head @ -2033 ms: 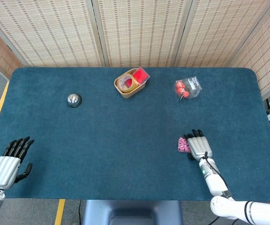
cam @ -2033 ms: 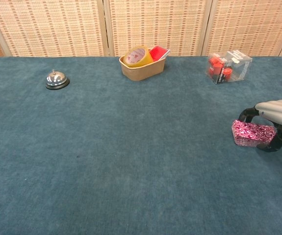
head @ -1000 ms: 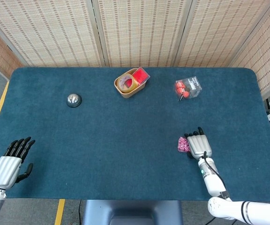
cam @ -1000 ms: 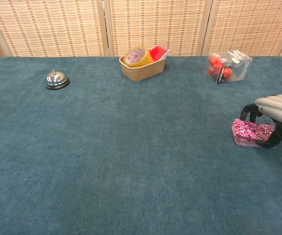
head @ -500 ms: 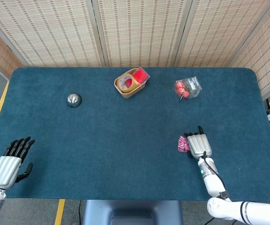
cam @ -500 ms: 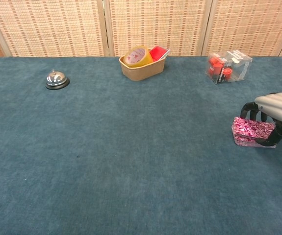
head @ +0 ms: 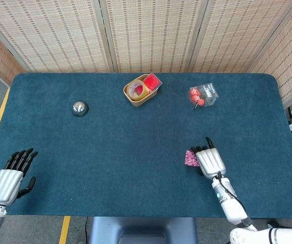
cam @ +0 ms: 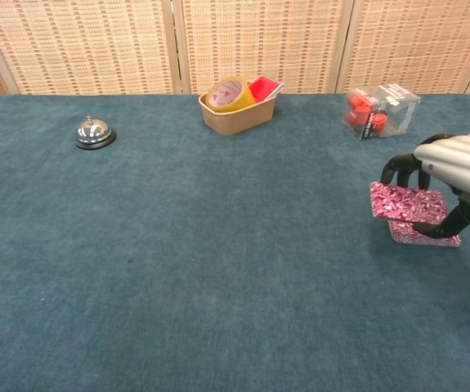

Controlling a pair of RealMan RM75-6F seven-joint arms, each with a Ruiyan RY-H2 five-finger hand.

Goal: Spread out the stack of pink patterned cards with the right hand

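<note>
My right hand (head: 210, 160) grips a block of pink patterned cards (head: 191, 158) at the front right of the blue table. In the chest view the hand (cam: 459, 167) holds this block of cards (cam: 402, 203) raised off the cloth and tilted, fingers curled over its far edge and thumb below. A thick stack of the same pink cards (cam: 424, 236) lies flat on the table under it. My left hand (head: 7, 181) rests open at the front left table edge, holding nothing; the chest view does not show it.
A silver bell (head: 79, 108) sits at the back left. A tan basket (head: 141, 90) with a tape roll and a red box stands at the back centre. A clear box (head: 203, 95) of red items stands at the back right.
My right hand has lifted the top part of the pink stack and carried it to the left, leaving a thick stack of cards on the cloth. The left hand has stayed still.
</note>
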